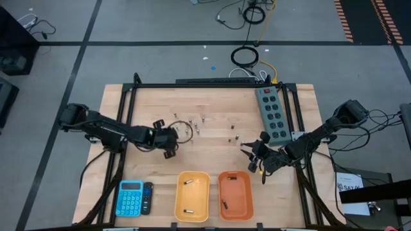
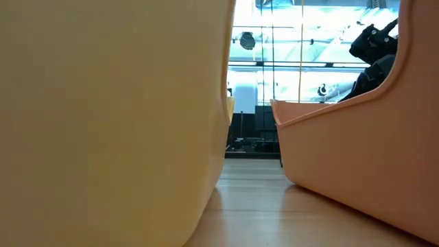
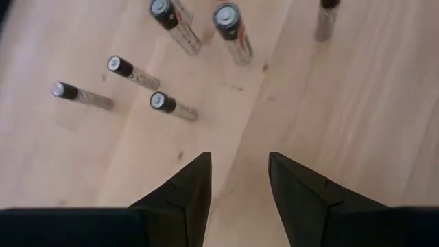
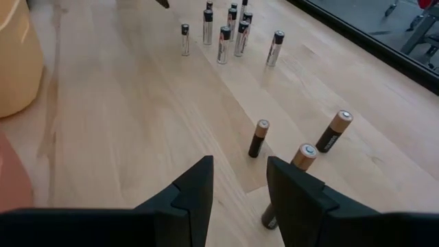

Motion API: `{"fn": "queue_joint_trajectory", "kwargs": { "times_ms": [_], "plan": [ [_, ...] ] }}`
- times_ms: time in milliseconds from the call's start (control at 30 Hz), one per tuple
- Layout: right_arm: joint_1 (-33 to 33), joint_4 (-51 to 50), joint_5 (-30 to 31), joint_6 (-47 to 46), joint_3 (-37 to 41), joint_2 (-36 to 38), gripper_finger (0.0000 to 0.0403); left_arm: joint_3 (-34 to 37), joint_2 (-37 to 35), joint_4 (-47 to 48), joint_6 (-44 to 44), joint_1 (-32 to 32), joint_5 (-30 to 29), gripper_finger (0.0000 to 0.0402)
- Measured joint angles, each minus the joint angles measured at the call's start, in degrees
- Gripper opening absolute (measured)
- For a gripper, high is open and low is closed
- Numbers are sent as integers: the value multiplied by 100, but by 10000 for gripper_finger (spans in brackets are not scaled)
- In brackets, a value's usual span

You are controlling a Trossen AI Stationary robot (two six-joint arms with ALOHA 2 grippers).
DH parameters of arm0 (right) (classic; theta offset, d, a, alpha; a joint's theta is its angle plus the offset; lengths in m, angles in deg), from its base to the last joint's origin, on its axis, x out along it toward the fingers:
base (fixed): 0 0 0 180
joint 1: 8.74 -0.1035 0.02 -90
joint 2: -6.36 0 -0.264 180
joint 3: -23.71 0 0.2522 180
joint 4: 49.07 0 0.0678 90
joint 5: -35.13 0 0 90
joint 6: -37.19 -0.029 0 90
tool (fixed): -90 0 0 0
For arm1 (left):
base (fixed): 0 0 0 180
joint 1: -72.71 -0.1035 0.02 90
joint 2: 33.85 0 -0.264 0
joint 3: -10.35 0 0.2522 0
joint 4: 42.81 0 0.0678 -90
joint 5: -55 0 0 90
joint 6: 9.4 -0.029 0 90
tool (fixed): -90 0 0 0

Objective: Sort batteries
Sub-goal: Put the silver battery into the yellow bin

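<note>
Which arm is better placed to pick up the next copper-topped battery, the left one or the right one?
Probably the right: its open pincer hovers beside three copper-topped batteries. The left pincer, also open, faces the silvery batteries instead.

Grey tiled floor (image 1: 160, 25), loose cables (image 1: 247, 13), bright windows (image 2: 295, 48)

Both arms are dark, jointed and slim, with black cables trailing off their bases. Each gripper's fingers (image 3: 192, 199) are matte black, wedge-shaped, tapering to blunt tips.
</note>
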Motion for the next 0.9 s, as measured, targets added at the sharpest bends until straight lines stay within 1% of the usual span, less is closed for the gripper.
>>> {"fn": "queue_joint_trajectory", "kwargs": {
  "times_ms": [100, 300, 633, 900],
  "plan": [
    [0, 28, 6, 23, -2, 0, 128, 364, -147, -494, 10, -340, 338, 155],
    [0, 35, 7, -6, -2, 0, 128, 838, -169, -1371, -114, -850, 587, 157],
    [0, 35, 6, -17, -2, 0, 128, 885, -166, -1972, -489, -1229, 614, 165],
    [0, 72, 3, -19, -2, 0, 128, 887, 73, -2235, -647, -1433, 718, 165]
  ]
}}
